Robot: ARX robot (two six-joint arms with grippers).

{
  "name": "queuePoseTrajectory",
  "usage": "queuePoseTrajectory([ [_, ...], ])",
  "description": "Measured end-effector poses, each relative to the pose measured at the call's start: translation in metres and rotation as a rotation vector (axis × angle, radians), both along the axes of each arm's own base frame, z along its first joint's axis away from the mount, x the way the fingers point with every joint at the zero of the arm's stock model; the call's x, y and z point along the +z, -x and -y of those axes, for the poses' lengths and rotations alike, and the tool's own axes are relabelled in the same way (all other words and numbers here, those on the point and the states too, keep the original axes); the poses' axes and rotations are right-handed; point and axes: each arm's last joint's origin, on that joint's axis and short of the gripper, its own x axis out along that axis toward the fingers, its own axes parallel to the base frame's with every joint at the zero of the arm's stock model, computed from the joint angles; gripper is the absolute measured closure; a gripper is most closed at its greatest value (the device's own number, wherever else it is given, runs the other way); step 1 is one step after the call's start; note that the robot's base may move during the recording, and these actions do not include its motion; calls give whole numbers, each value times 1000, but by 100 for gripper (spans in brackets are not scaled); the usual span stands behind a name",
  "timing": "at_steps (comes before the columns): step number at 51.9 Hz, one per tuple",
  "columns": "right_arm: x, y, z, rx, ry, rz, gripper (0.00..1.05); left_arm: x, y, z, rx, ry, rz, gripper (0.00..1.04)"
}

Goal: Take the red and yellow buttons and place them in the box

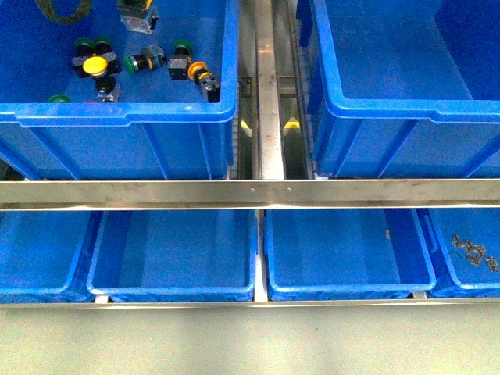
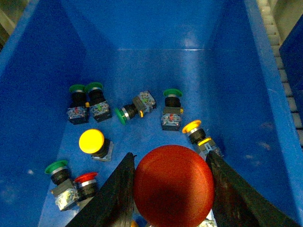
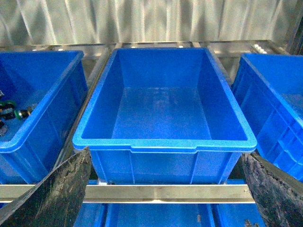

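Observation:
In the left wrist view my left gripper (image 2: 171,189) is shut on the red button (image 2: 173,187), its big round cap filling the space between both fingers, above the floor of the left blue crate (image 1: 117,113). Below lie a yellow button (image 2: 91,141), a second yellow-capped one (image 2: 191,126) and a small red one (image 2: 86,178). The front view shows the yellow button (image 1: 94,66) but only a bit of my left arm. My right gripper (image 3: 165,198) is open and holds nothing, in front of the empty box (image 3: 165,142), which also shows in the front view (image 1: 406,109).
Several green-capped switches (image 2: 121,115) lie among the buttons. A steel rail (image 1: 250,193) crosses in front of both upper crates. Lower blue crates (image 1: 176,258) sit under it; the rightmost holds small metal parts (image 1: 475,251). A metal channel (image 1: 267,86) separates the upper crates.

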Motion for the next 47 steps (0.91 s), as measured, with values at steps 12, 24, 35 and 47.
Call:
queuePoseTrajectory([
  [12, 0, 0, 0, 0, 0, 0, 7, 23, 39, -5, -23, -42, 54, 69],
  [24, 0, 0, 0, 0, 0, 0, 7, 50, 87, -22, -16, -46, 109, 69],
  [35, 0, 0, 0, 0, 0, 0, 7, 63, 131, -37, -12, -51, 134, 69],
  [47, 0, 0, 0, 0, 0, 0, 7, 77, 176, -54, 7, -42, 147, 69],
])
